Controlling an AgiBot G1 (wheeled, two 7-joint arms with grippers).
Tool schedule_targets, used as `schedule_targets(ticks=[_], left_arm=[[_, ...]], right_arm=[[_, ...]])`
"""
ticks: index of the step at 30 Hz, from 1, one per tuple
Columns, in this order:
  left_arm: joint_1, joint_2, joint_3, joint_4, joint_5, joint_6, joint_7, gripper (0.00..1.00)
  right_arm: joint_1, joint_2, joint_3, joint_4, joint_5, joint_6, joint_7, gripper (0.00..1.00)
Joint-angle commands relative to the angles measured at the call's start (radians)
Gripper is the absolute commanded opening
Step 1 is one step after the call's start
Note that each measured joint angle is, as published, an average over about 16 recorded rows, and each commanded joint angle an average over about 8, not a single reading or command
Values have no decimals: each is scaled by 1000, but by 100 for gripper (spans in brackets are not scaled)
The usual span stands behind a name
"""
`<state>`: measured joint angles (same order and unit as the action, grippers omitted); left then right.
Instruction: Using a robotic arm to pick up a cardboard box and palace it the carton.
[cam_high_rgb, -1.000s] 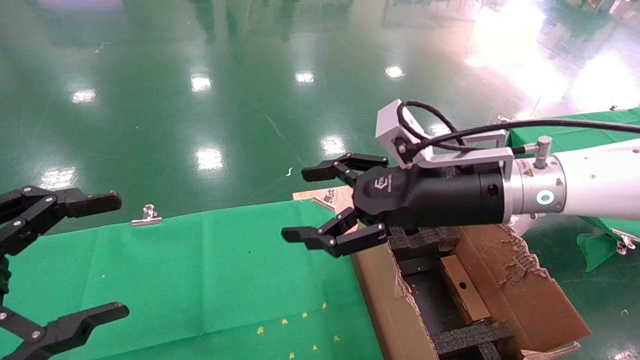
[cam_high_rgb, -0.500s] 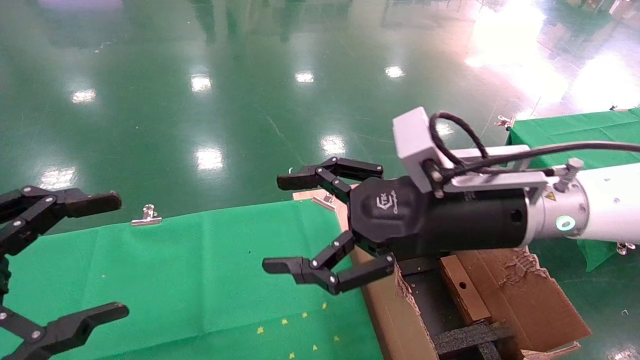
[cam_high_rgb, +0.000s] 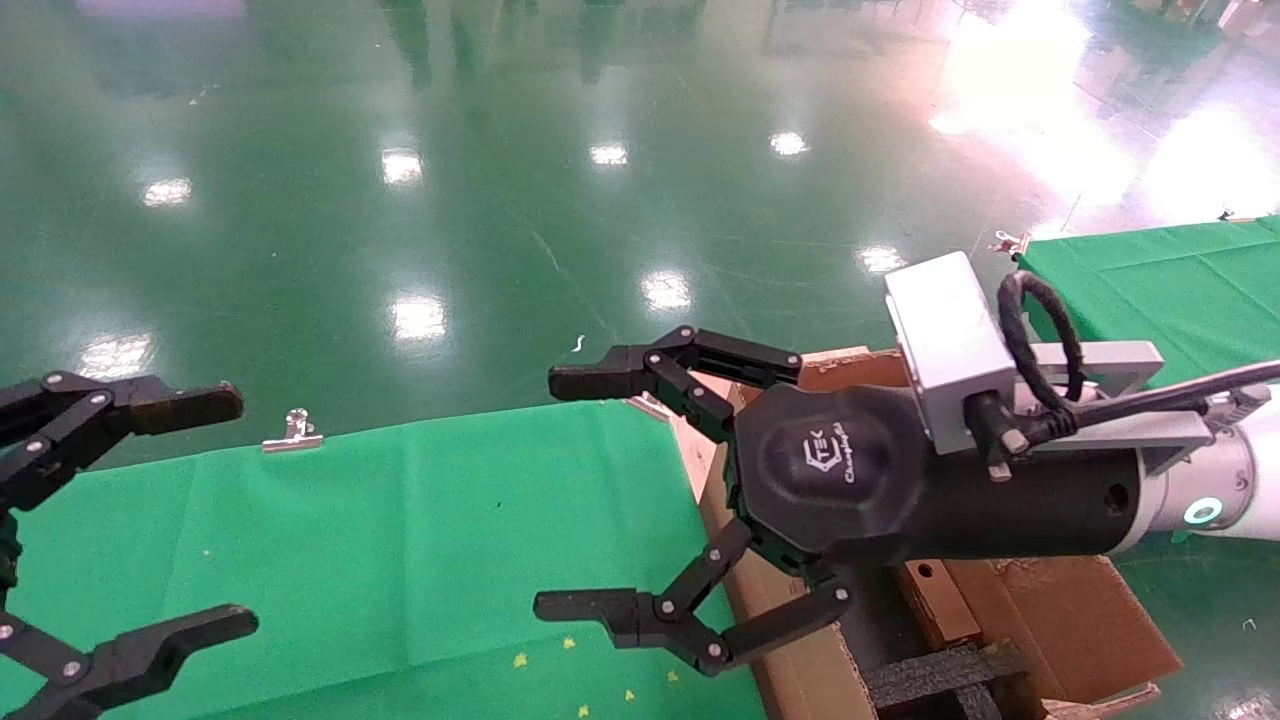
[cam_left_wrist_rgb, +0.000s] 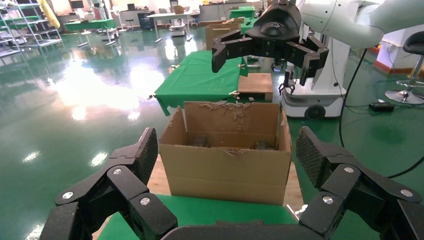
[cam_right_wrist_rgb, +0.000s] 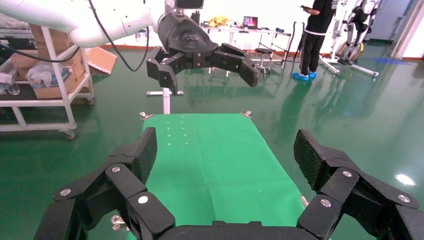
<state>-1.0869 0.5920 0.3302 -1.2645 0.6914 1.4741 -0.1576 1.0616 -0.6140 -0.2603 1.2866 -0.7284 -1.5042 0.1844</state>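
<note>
The small cardboard box (cam_high_rgb: 935, 603), holed face up, lies inside the large carton (cam_high_rgb: 790, 650) among black foam inserts (cam_high_rgb: 935, 672). It is partly hidden behind my right arm. My right gripper (cam_high_rgb: 568, 492) is open and empty. It hovers over the right edge of the green table (cam_high_rgb: 400, 540), just left of the carton. My left gripper (cam_high_rgb: 228, 510) is open and empty at the table's left end. In the left wrist view the carton (cam_left_wrist_rgb: 227, 167) faces my open left gripper (cam_left_wrist_rgb: 226, 155), and the small box is hidden. My right gripper (cam_right_wrist_rgb: 225, 150) looks along the table.
A metal clip (cam_high_rgb: 293, 432) holds the cloth at the table's far edge. A second green table (cam_high_rgb: 1150, 265) stands at the back right. The carton's ragged flap (cam_high_rgb: 1060, 610) sticks out to the right. A person (cam_right_wrist_rgb: 317, 35) stands far off on the glossy green floor.
My right arm has swung up and toward the camera, its fingers staying open. The left arm has not moved.
</note>
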Motion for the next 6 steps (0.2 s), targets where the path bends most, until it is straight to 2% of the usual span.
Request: schedule_targets(ticks=[1, 6], left_arm=[[0, 0, 0, 0, 0, 0, 0, 100], [0, 0, 0, 0, 0, 0, 0, 100]], right_arm=[[-17, -4, 25, 4, 2, -11, -5, 100], [-11, -3, 16, 3, 2, -8, -4, 100]])
